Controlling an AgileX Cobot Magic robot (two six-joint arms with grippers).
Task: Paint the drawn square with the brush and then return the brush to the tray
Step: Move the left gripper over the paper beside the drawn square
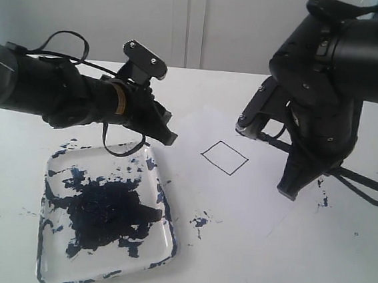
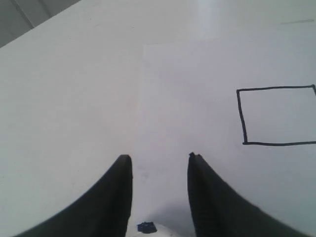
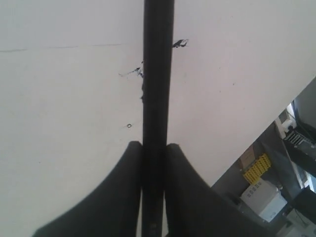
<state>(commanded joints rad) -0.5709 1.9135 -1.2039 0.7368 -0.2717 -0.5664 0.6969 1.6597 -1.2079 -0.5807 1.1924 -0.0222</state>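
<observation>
Evidently the tray (image 1: 167,213) lay left, the left gripper (image 2: 160,158) hovering open and empty at its far rim. The drawn square (image 1: 224,157) was blank (no paint yet). The right gripper (image 1: 290,189), just right of it, clamped the brush (image 3: 158,74); its tip needed lowering gently inside the outline.

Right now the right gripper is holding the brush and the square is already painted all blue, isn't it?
Not quite. The drawn square is not painted: the exterior view shows only its black outline, blank inside. The right gripper does hold the brush.
</observation>
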